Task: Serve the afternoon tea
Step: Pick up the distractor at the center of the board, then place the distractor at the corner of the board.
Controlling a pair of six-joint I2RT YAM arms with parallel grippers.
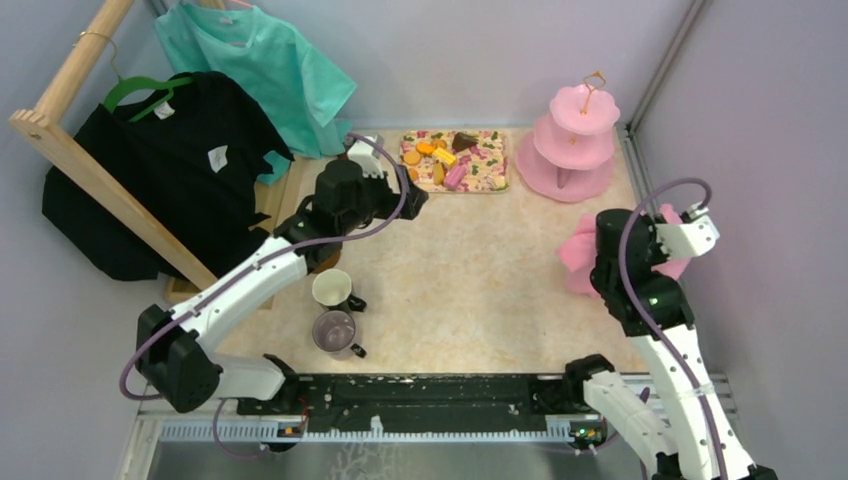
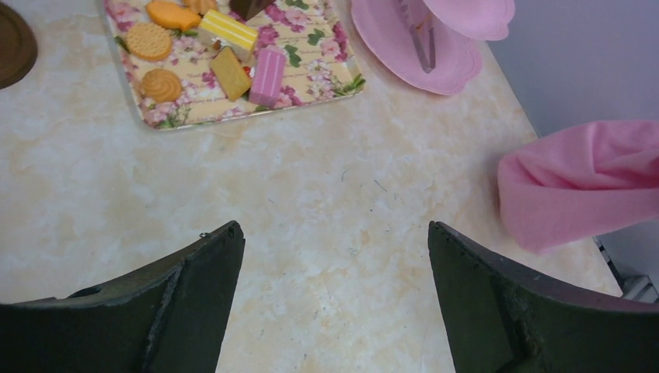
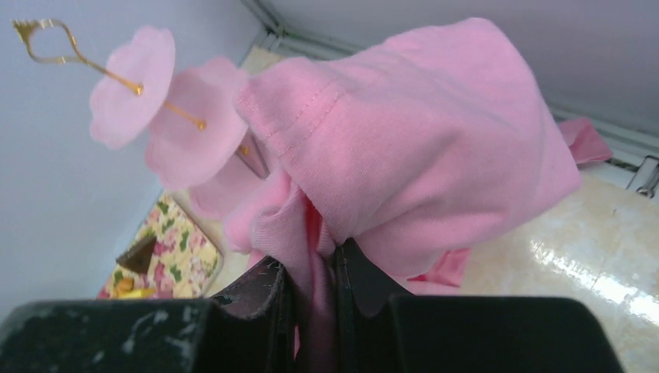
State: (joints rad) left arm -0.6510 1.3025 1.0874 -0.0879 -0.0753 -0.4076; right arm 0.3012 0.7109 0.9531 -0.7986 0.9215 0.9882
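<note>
The pink three-tier cake stand (image 1: 568,150) with a gold loop stands at the back right, its tiers bare; it also shows in the right wrist view (image 3: 132,85). Small orange, yellow, brown and pink snacks (image 1: 445,158) lie on the floral mat (image 2: 311,62). A white mug (image 1: 333,288) and a grey-purple mug (image 1: 336,330) stand near the left arm. The edge of a brown saucer (image 2: 12,43) shows in the left wrist view. My left gripper (image 2: 334,233) is open and empty above bare table in front of the mat. My right gripper (image 3: 313,264) is shut on the soft pink cloth (image 3: 404,140), lifted near the stand.
A wooden clothes rail (image 1: 90,170) with a black shirt (image 1: 160,170) and a teal shirt (image 1: 260,60) fills the left side. Grey walls close the back and right. More pink cloth (image 1: 585,275) lies on the table by the right arm.
</note>
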